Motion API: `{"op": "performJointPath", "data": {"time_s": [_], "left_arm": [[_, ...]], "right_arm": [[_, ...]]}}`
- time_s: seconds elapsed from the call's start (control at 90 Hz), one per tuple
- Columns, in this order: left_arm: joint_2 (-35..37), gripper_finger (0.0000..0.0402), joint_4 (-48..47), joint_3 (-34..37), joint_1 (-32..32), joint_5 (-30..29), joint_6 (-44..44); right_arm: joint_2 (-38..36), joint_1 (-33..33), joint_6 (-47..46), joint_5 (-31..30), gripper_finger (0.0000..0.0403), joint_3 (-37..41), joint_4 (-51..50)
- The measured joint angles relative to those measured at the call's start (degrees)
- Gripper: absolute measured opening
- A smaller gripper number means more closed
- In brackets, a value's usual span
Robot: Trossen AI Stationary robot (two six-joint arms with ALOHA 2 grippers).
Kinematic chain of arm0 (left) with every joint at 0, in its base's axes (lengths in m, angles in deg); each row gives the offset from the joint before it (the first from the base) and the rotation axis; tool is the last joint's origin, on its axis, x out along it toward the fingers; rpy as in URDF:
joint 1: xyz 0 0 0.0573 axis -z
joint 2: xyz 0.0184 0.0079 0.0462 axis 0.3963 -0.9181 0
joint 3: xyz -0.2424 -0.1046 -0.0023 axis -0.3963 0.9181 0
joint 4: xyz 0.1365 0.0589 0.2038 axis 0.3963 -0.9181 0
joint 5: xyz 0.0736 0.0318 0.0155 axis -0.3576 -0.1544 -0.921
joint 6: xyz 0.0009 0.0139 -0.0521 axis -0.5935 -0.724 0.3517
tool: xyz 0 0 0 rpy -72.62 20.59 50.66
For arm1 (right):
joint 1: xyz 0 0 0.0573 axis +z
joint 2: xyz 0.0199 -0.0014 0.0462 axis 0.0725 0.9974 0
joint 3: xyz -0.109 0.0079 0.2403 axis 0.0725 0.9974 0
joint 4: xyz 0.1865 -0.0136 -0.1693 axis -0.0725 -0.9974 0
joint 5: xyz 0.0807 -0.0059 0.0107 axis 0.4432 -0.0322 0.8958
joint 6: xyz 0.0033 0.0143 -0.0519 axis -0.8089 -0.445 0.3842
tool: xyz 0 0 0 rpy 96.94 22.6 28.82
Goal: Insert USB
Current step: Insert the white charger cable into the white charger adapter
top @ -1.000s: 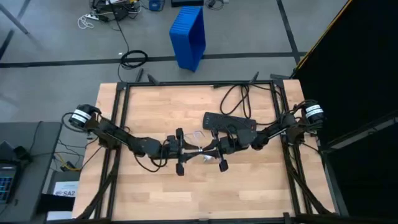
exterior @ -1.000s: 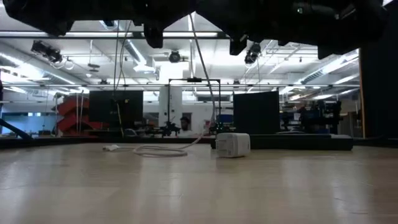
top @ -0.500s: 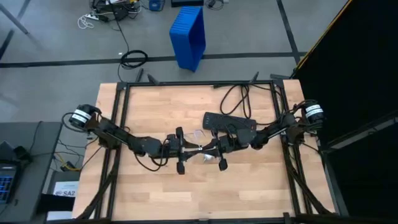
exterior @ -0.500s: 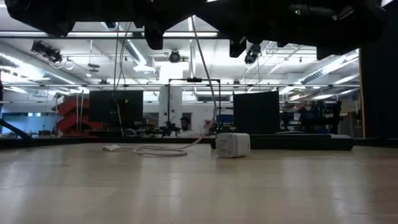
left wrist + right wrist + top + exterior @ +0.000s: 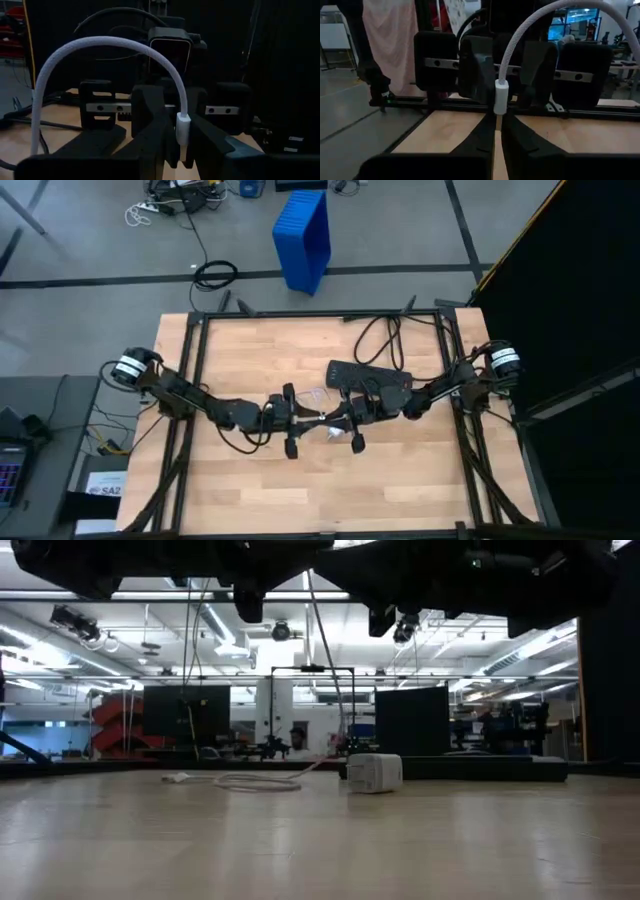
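Mid-table, left gripper (image 5: 175,150) & right gripper (image 5: 496,135) met nose to nose, one plug end of the white cable (image 5: 100,47) between them, w/ charger block (image 5: 374,773) beyond untouched, so insertion looked not yet done.

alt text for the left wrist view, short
A white braided USB cable arches up and over, its plug end clamped between the left end effector fingers. Directly opposite, the right end effector faces the camera above the wooden table.
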Motion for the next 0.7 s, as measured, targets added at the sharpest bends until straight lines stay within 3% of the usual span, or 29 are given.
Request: {"op": "performJointPath", "data": {"time_s": [0.7], "left_arm": [[-0.04, 0.0065, -1.06, 0.02, -0.47, 0.1, 1.13]], "right_arm": [[0.02, 0.12, -0.09, -0.34, 0.0, -4.13, -8.78]]}}
